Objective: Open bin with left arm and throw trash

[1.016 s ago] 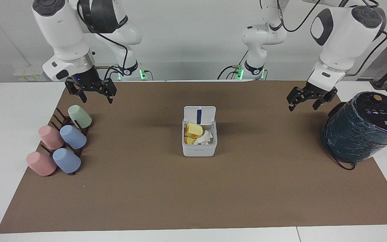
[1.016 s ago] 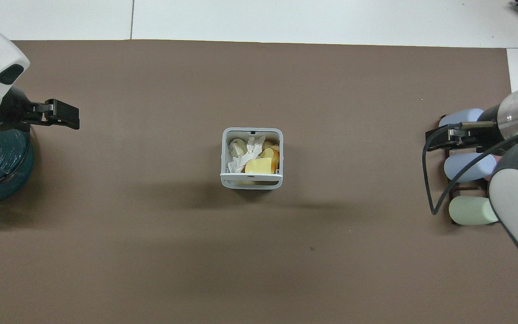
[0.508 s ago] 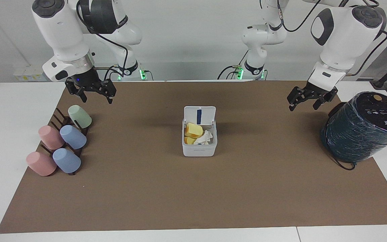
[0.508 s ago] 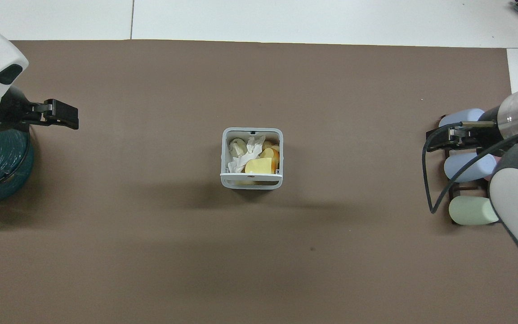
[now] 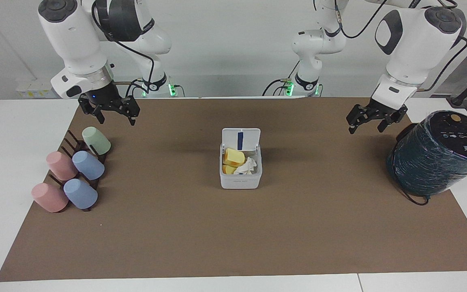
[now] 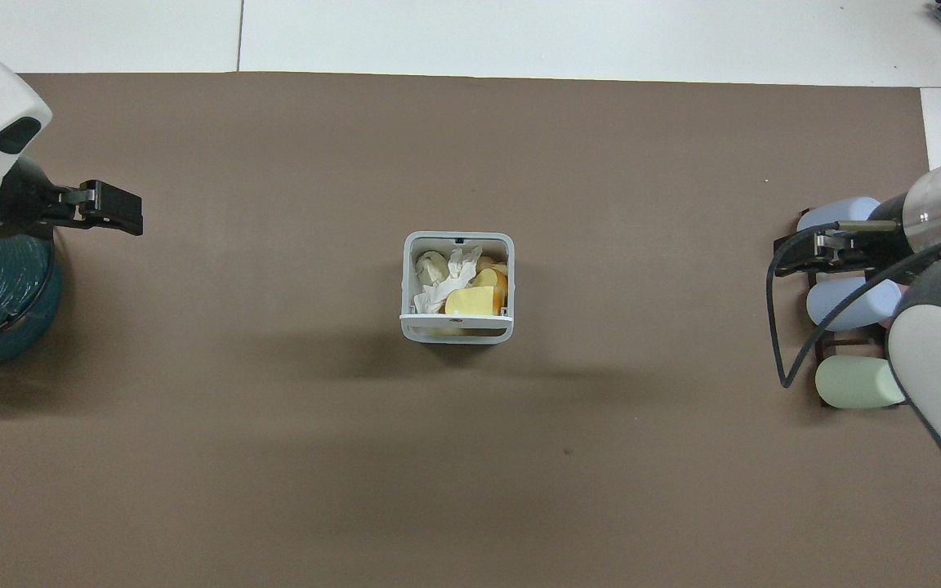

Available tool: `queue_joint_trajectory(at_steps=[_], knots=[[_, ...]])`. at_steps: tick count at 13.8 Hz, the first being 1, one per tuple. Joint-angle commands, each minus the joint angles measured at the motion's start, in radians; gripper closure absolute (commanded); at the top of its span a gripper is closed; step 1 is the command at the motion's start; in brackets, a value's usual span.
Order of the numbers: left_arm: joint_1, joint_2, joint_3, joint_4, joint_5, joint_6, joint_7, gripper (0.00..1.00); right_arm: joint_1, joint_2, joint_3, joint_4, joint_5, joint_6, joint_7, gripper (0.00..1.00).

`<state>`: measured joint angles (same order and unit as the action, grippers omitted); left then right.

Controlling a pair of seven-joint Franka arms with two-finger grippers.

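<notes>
The white bin [image 5: 240, 182] stands mid-mat with its lid [image 5: 240, 138] tipped up on the side nearer the robots. Inside lies the trash: yellow chunks [image 5: 234, 157] and a crumpled white tissue [image 5: 246, 166]. From overhead, the bin [image 6: 457, 331] shows the yellow chunk [image 6: 471, 302] and the tissue [image 6: 446, 282]. My left gripper [image 5: 365, 127] hangs open and empty above the mat beside the dark cylinder, well apart from the bin; overhead it [image 6: 111, 216] juts out next to that cylinder. Over the cup rack my right gripper [image 5: 116, 119] is open and empty, also seen overhead [image 6: 801, 257].
A big dark wrapped cylinder [image 5: 436, 154] sits at the left arm's end of the table. A rack of several pastel cups [image 5: 75, 170] lies at the right arm's end. A brown mat [image 5: 233, 235] covers the white table.
The right gripper has shifted a touch sideways above the cup rack. The left gripper, the bin and its contents look the same.
</notes>
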<state>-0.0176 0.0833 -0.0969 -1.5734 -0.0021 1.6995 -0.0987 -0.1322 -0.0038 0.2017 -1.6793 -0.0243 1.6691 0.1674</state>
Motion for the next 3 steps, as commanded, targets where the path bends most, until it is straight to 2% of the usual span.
queue_joint_trajectory(at_steps=[1, 3], knots=[[0.002, -0.033, -0.001, -0.039, 0.019, 0.020, -0.001, 0.00, -0.032, -0.019, 0.012, -0.019, 0.006, -0.006, 0.010, 0.00], [0.002, -0.033, 0.000, -0.039, 0.019, 0.020, -0.001, 0.00, -0.030, -0.019, 0.013, -0.019, 0.006, -0.006, 0.010, 0.00]])
